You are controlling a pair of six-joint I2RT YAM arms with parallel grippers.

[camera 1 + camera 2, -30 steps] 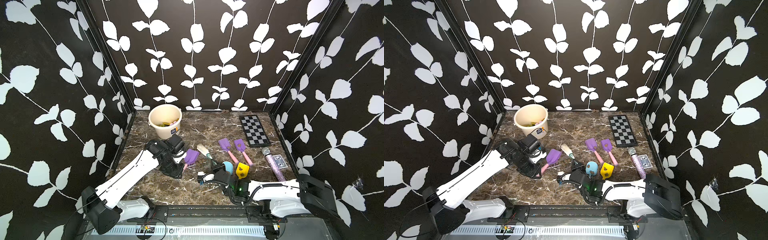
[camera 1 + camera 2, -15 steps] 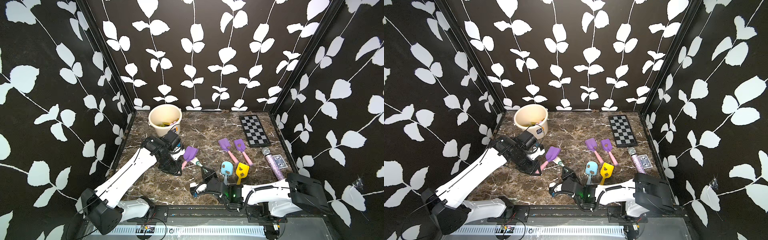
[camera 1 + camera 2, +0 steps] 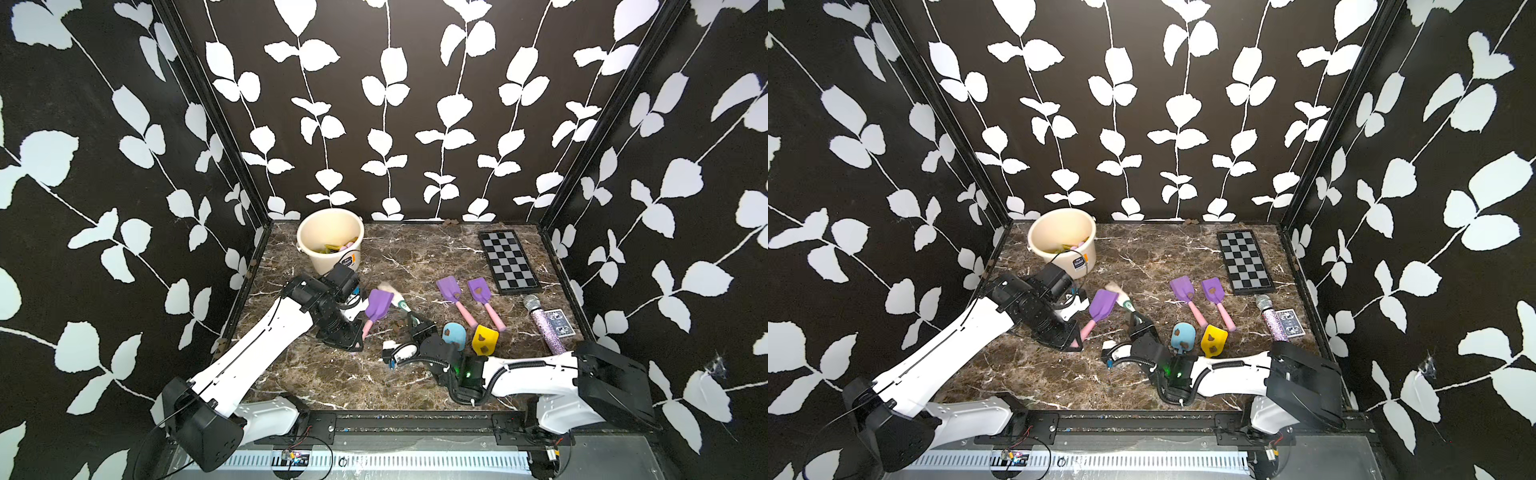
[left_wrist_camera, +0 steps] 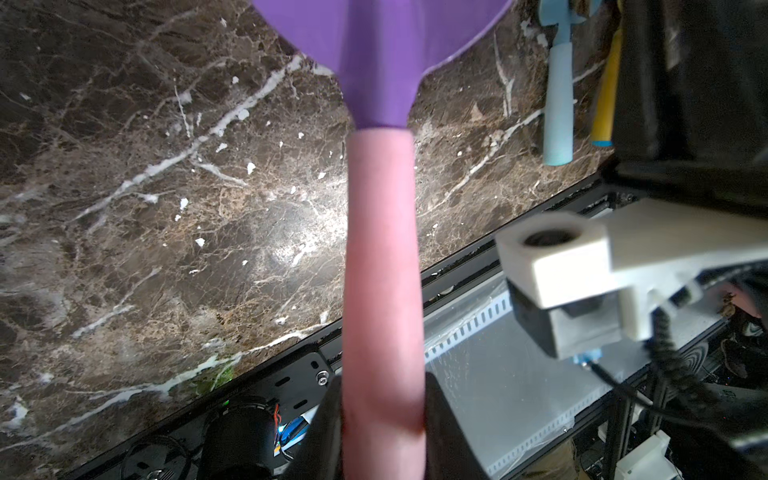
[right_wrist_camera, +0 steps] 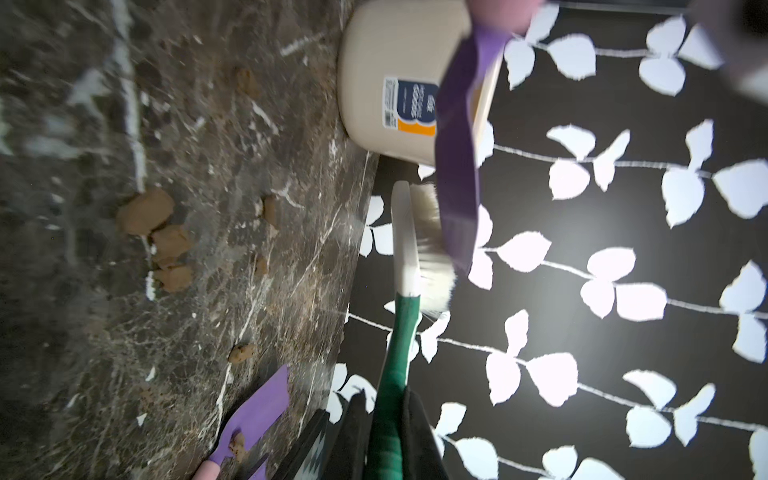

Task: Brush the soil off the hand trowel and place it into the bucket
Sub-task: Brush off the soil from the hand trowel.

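Just above the desk (image 3: 332,374), a purple trowel (image 3: 379,304) is held aloft by its pink handle, on which the left gripper (image 3: 359,337) is clamped near the butt end. A green-handled brush (image 3: 401,304) is pinched just as tightly in the right gripper (image 5: 384,419), and its pale bristles are laid against the blade, as the right wrist view shows. Brown clumps of soil (image 5: 145,216) are scattered on the marble beneath the two tools, toward the middle of the desk. No soil is seen on the parts of the blade that show. The bucket (image 3: 305,226) is stood in the far left corner, just beyond the left arm, with coloured items already inside it.

The brushing step is judged to be nearly finished. For it to be done well, the bristles should be drawn from the neck toward the tip, with the blade tilted down so that loosened crumbs are dropped on the desk and not carried to the bucket. Both faces should be swept before the trowel is taken over the rim. A firm hold is needed, since the handle could be twisted by sideways brush pressure. Two further purple trowels (image 3: 449,289), a blue trowel (image 3: 454,336) and a yellow trowel (image 3: 484,340), all spotted with soil, are left lying nearer the right edge.
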